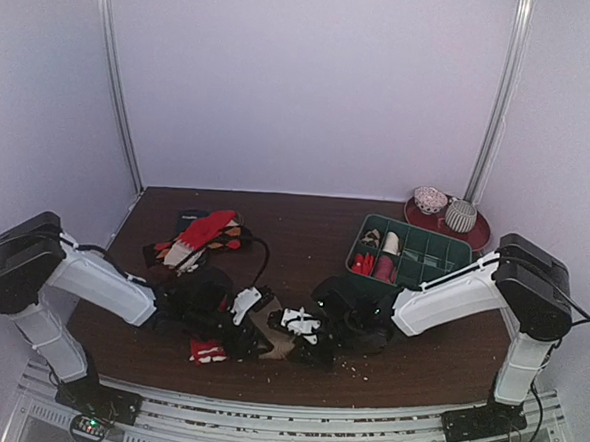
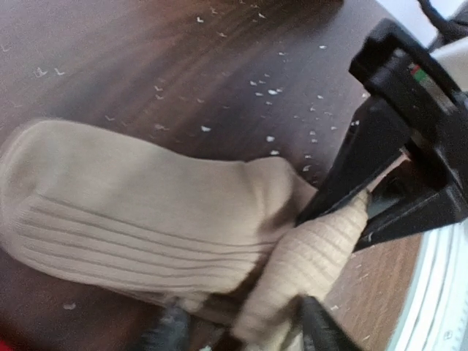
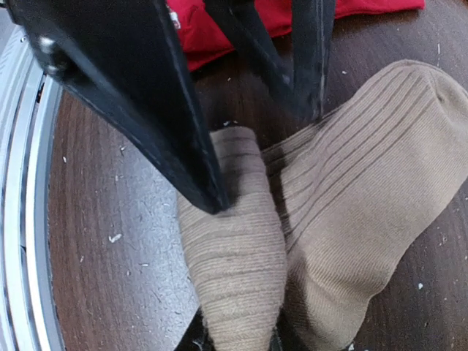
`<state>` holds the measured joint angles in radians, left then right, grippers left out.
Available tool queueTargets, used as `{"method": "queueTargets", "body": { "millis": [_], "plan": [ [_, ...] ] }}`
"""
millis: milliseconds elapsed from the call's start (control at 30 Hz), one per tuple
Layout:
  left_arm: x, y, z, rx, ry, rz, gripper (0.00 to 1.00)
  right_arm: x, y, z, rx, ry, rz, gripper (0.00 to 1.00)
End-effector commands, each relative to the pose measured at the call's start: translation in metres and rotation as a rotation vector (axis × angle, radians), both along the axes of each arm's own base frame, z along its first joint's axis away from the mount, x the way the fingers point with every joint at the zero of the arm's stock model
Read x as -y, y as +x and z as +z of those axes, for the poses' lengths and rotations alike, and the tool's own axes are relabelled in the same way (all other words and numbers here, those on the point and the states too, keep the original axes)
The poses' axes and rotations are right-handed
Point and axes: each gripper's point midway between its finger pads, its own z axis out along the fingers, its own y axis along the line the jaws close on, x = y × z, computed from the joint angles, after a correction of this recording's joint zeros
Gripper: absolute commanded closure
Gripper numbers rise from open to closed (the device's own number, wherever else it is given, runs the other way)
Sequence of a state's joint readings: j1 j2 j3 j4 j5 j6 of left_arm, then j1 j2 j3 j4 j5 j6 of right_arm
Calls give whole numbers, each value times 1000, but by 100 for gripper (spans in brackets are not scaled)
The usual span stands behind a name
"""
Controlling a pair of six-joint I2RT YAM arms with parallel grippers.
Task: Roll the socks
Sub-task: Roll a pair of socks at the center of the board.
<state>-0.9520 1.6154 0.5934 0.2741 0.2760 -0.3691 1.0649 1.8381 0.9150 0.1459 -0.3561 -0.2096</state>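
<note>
The tan sock (image 1: 273, 337) lies on the dark table near the front edge, one end folded up into a narrow ribbed bundle (image 3: 238, 270). My right gripper (image 3: 235, 342) is shut on the near end of that bundle. My left gripper (image 2: 245, 333) is open, its fingers (image 3: 157, 117) standing either side of the bundle's other end. In the left wrist view the tan sock (image 2: 131, 212) spreads flat to the left, and the right gripper's black fingers (image 2: 344, 172) meet the bundle's tip. The red sock (image 1: 207, 351) lies flat just left of the grippers and shows in the right wrist view (image 3: 241, 22).
A pile of red, white and dark socks (image 1: 199, 237) lies at the back left. A green compartment tray (image 1: 443, 252) stands at the right, with a red plate (image 1: 479, 235) holding two rolled bundles behind it. The table's metal front rail (image 3: 22, 241) is close.
</note>
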Motion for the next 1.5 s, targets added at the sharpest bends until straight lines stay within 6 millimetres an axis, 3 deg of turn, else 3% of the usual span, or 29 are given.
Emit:
{"method": "queueTargets", "body": {
  "millis": [0, 167, 267, 367, 567, 633, 733, 867, 1167, 1467],
  "plan": [
    [-31, 21, 17, 171, 102, 82, 40, 41, -37, -49, -345, -230, -84, 83],
    [-43, 7, 52, 320, -46, 73, 35, 46, -40, -52, -558, -237, -166, 83],
    [-36, -11, 74, 430, -142, 5, 34, 47, -39, -60, -628, -297, -191, 83],
    [-26, -21, 81, 489, -181, -61, 34, 46, -39, -62, -652, -356, -192, 83],
    [-4, -13, 76, 561, -171, -123, 34, 57, -45, -71, -669, -437, -180, 83],
    [4, -12, 63, 550, -140, -159, 34, 57, -44, -72, -668, -439, -180, 83],
    [14, -18, 48, 515, -124, -222, 35, 58, -44, -73, -662, -441, -180, 83],
    [23, -26, 43, 473, -146, -274, 37, 56, -44, -74, -665, -438, -179, 83],
    [17, -30, 16, 398, -72, -277, 50, 57, -45, -76, -671, -446, -168, 83],
    [14, -23, 0, 384, -19, -249, 51, 60, -46, -79, -673, -457, -165, 83]
  ]
}}
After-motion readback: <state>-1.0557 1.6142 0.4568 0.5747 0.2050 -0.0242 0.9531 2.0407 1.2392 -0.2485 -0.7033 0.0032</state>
